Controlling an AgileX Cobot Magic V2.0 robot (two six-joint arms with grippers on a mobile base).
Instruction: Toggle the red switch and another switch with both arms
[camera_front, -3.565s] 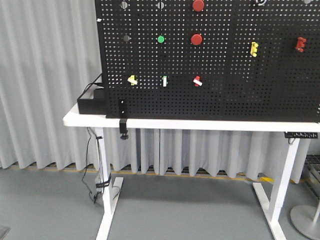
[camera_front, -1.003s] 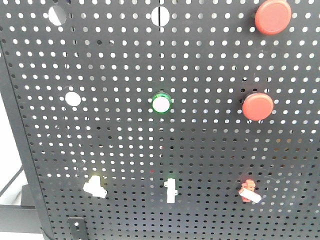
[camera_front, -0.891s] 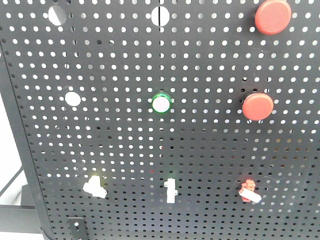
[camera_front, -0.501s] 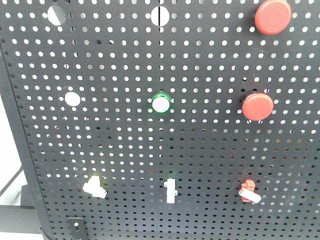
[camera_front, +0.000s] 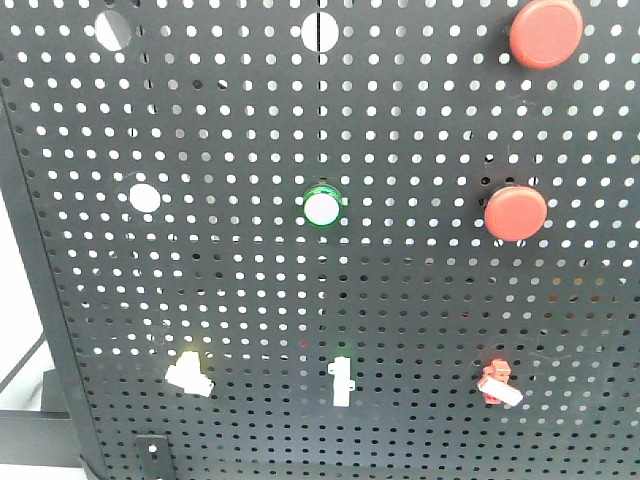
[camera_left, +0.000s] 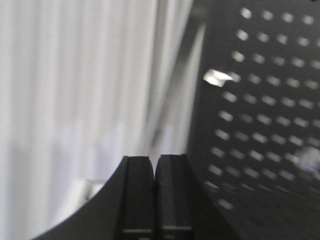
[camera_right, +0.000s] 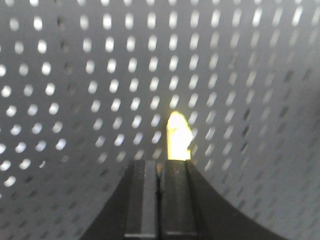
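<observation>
Jaws pressed together, nothing held, on left gripper (camera_left: 155, 172) and right gripper (camera_right: 160, 175); best to flick tiny red white-tipped toggle switch (camera_front: 497, 382) and tiny pale-yellow toggle switch (camera_front: 190, 372), near black perforated pegboard's (camera_front: 420, 300) bottom edge, lightly, with the tips.

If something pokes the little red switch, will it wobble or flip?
Probably flips: the red switch has a tilted white lever. Mounted on the pegboard, it likely won't slide. Tiny, so probably a light push works.
</observation>
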